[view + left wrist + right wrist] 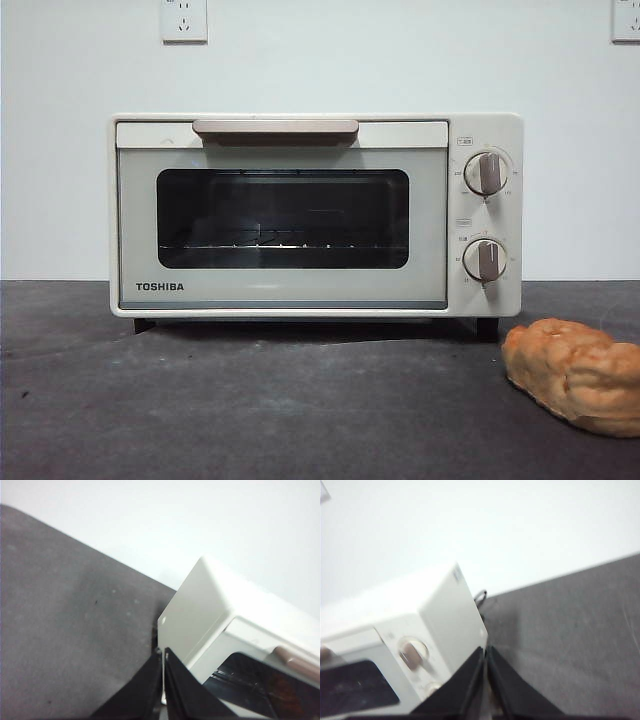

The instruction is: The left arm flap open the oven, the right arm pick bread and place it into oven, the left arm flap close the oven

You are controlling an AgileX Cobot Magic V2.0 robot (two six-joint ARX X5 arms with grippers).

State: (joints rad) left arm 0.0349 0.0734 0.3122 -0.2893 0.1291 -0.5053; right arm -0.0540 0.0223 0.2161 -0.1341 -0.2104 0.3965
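Observation:
The cream-white TOSHIBA oven [315, 215] stands at the middle of the dark table with its glass door closed and its tan handle [275, 128] along the top. The golden bread [578, 374] lies on the table at the front right, below the oven's knobs. Neither arm shows in the front view. My left gripper [163, 652] is shut and hovers off the oven's [210, 615] left side. My right gripper [485, 651] is shut too, off the oven's [440, 615] right side by the knobs. The bread is out of both wrist views.
Two beige knobs [486, 173] sit on the oven's right panel. A white wall with two sockets [184, 20] stands behind. A dark cable [480, 597] comes out behind the oven. The dark grey table [250, 410] stretches in front of the oven.

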